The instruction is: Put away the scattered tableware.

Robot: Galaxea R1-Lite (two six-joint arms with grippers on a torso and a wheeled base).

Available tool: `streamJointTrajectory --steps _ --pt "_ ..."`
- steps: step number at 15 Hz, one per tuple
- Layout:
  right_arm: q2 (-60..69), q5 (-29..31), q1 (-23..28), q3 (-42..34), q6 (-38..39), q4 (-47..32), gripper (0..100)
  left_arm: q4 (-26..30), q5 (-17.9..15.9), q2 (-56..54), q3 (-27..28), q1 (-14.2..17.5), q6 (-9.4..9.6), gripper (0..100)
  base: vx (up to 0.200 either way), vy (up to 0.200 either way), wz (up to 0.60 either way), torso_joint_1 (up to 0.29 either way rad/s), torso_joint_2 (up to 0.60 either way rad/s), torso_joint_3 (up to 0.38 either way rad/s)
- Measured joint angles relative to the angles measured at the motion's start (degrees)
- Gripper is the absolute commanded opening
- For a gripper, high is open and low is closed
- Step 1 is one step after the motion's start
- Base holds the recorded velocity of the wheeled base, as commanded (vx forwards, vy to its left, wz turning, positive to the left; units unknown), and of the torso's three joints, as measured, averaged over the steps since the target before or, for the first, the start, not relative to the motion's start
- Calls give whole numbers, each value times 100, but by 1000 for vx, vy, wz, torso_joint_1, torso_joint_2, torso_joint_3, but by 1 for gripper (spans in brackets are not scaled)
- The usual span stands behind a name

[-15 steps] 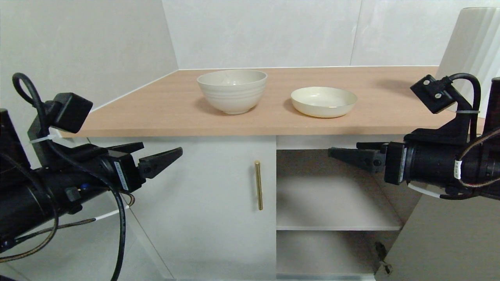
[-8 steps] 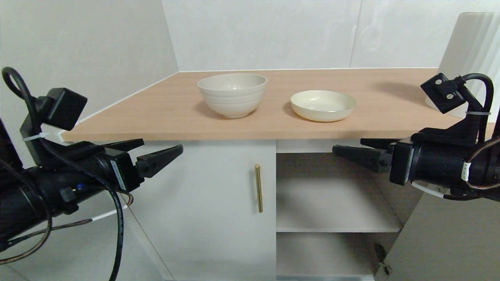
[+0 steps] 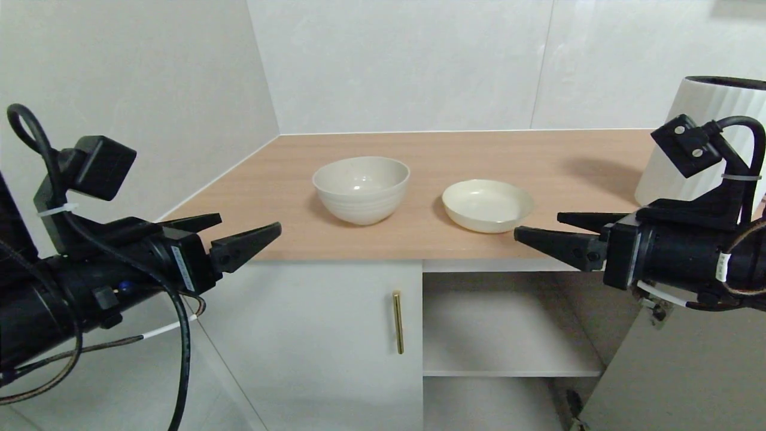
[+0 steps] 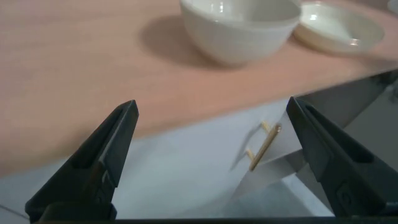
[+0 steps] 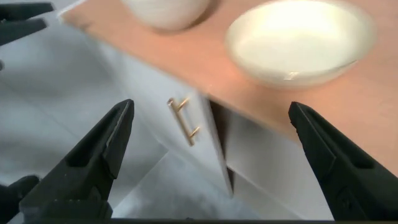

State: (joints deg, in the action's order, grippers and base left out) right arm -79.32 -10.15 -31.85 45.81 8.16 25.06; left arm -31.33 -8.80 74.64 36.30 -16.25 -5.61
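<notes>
Risen from below to the edge of the counter (image 3: 269, 197), left gripper (image 3: 248, 222) and right gripper (image 3: 538, 224), both wide open, empty, bowl (image 3: 361, 188) upright mid-counter, dish (image 3: 488, 205) beside it to the right, apart, mouths up

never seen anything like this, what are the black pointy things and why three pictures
This is a two-armed robot seen through its own cameras. The wide picture comes from its head, looking down at a wooden countertop. The black pointed things are its pincer hands: the left gripper and the right gripper. The other two pictures come from a camera on each wrist, looking out between that gripper's fingers. On the countertop stand a deep bowl and a shallow dish, side by side, not touching, with a white ribbed vase farther right. Below is a cabinet, one side open. Both grippers are open and hold nothing.
</notes>
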Motion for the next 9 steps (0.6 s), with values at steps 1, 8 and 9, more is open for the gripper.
streamJointTrajectory --steps 1,8,9 --pt "-5 0 -4 0 0 0 100 2 0 16 -1 0 0 100 0 0 0 144 -456 -315" --pt "-204 12 129 7 2 272 100 -22 -6 140 13 0 -2 100 0 0 0 166 -470 -314" --pt "-273 17 168 5 7 397 100 -17 -9 167 49 0 -5 100 0 0 0 168 -452 -286"
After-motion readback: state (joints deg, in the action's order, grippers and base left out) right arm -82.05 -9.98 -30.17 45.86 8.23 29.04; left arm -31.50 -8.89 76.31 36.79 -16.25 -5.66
